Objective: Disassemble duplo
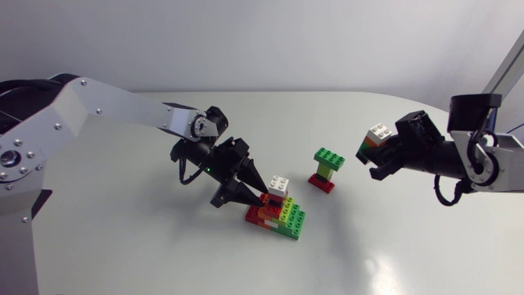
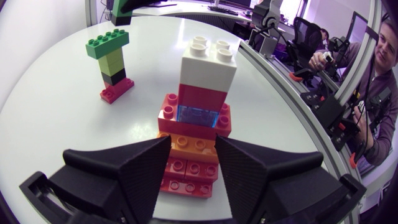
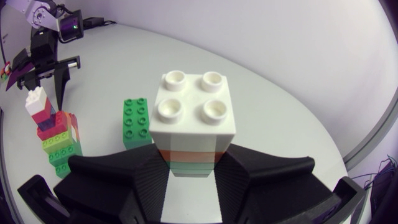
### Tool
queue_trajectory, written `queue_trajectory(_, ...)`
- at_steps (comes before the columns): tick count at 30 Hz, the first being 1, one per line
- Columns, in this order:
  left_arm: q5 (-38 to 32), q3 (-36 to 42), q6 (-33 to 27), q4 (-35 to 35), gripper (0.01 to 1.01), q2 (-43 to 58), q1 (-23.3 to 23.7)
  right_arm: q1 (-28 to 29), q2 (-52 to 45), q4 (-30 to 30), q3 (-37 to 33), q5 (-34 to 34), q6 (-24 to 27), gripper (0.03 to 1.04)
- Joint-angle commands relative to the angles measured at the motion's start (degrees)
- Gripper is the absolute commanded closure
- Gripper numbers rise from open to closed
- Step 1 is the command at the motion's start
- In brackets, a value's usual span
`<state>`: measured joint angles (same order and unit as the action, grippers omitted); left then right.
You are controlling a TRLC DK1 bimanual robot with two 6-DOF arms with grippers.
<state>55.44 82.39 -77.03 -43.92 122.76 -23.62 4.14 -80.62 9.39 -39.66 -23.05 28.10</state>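
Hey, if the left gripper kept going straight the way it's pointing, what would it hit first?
The duplo stack: the left gripper points at its low orange and red bricks, right ahead, perhaps already touching; nothing lies between.

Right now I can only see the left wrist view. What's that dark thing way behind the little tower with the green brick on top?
Observer: That is the right gripper. It is shut on a small stack of plastic bricks: white on top, then orange, then pale green.
Operator: Wow! Does my big tower with the white block have green bricks too?
Observer: Yes. The big brick tower has lime and dark green bricks low on the side facing away from your camera.
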Motion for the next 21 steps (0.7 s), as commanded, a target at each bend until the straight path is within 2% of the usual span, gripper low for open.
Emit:
queue_trajectory(1, -0.1, -1.4, 0.6, -0.2, 0.513, -0.3, 0.2, 0.3, -3.8, 2.3, 2.2, 1.5, 1.3, 0.82)
queue_trajectory(21, -1.4, -3.2, 3.0, 0.9, 0.513, -3.5, 1.1, 3.0, -18.1, 9.2, 3.5, 2.7, 3.0, 0.80)
